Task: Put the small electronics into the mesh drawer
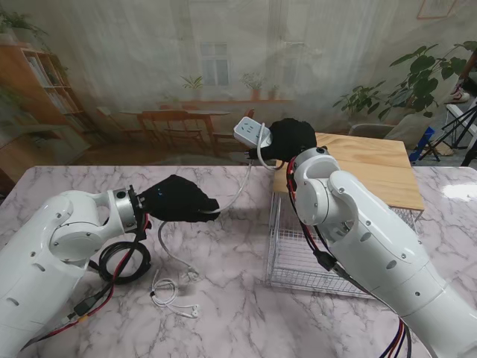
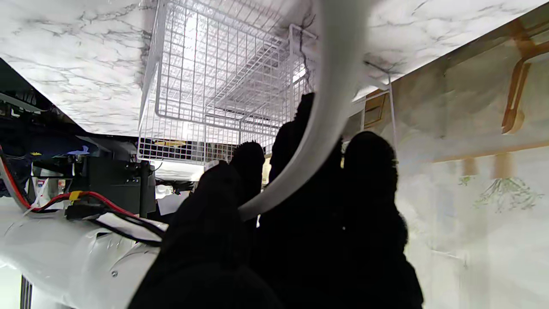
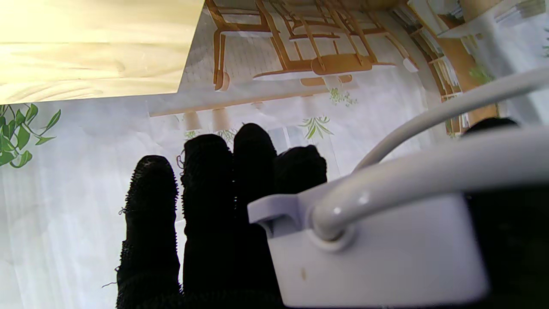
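My right hand [image 1: 292, 139] holds a white power strip [image 1: 251, 133] up in the air, past the far left corner of the white mesh drawer [image 1: 287, 257]. In the right wrist view the strip's end [image 3: 377, 253] fills the corner beside my black gloved fingers [image 3: 223, 193]. Its white cord [image 1: 240, 186] hangs down and runs to my left hand [image 1: 179, 200], which is shut around it high over the marble table. The left wrist view shows the cord [image 2: 317, 128] passing between my fingers [image 2: 244, 171], with the drawer [image 2: 223, 86] beyond.
A wooden board [image 1: 373, 168] tops the drawer frame at the far right. White earphones [image 1: 175, 294] and a coiled black cable [image 1: 123, 261] lie on the marble table [image 1: 223, 313] near my left arm.
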Robot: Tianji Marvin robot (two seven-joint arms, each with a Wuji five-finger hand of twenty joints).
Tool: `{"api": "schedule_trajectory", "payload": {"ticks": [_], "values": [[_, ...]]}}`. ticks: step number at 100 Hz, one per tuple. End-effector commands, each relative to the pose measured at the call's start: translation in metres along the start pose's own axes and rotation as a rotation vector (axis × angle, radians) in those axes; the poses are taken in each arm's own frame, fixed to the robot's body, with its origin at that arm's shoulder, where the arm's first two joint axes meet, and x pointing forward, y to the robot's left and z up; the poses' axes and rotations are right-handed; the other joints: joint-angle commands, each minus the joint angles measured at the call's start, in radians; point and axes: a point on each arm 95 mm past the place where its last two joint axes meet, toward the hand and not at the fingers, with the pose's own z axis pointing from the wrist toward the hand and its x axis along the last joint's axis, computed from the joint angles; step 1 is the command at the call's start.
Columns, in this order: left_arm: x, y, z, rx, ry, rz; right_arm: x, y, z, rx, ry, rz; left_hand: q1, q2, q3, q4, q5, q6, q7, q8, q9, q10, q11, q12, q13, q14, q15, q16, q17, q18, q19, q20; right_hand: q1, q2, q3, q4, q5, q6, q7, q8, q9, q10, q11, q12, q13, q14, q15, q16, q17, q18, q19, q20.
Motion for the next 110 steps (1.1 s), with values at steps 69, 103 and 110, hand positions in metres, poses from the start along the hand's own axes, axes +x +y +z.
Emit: {"api": "schedule_trajectory", "payload": {"ticks": [69,103,110], "values": [[-0.020,-0.069,-0.005,0.088,-0.081,0.133,0.024,-0.061,-0.013,0.181,0.235,-0.147,0.083,0.025,0.008,-0.004,0.030,-0.124,0.027,0.081,0.049,0.067,0.110,0.136,0.072,0.011,0.169,0.121,0.049,-0.030,0.129,0.097,0.222,0.283,0.288,0.024,0.153,-0.111,0.098,0.010,0.030,-0.113,0.076,0.016,0.006,-0.013,0.097,0.029,-0.008,0.011,0.021,0.006],[-0.046,-0.076,0.014,0.029,-0.172,0.135,0.051,-0.075,-0.029,0.224,0.363,-0.091,0.083,0.037,-0.008,0.002,0.026,-0.136,0.009,0.100,0.048,0.056,0.156,0.205,0.064,0.042,0.271,0.208,0.031,0.001,0.198,0.149,0.216,0.281,0.293,0.024,0.155,-0.116,0.099,0.010,0.034,-0.119,0.074,0.017,0.008,-0.019,0.101,0.030,-0.002,0.010,0.021,0.004],[-0.051,-0.075,0.019,0.009,-0.188,0.133,0.055,-0.076,-0.032,0.230,0.378,-0.062,0.083,0.037,-0.011,0.002,0.025,-0.139,0.008,0.103,0.047,0.054,0.157,0.209,0.061,0.038,0.274,0.213,0.029,0.001,0.199,0.151,0.216,0.281,0.294,0.024,0.155,-0.117,0.100,0.011,0.034,-0.118,0.074,0.017,0.008,-0.019,0.102,0.030,-0.001,0.010,0.021,0.004]]}}
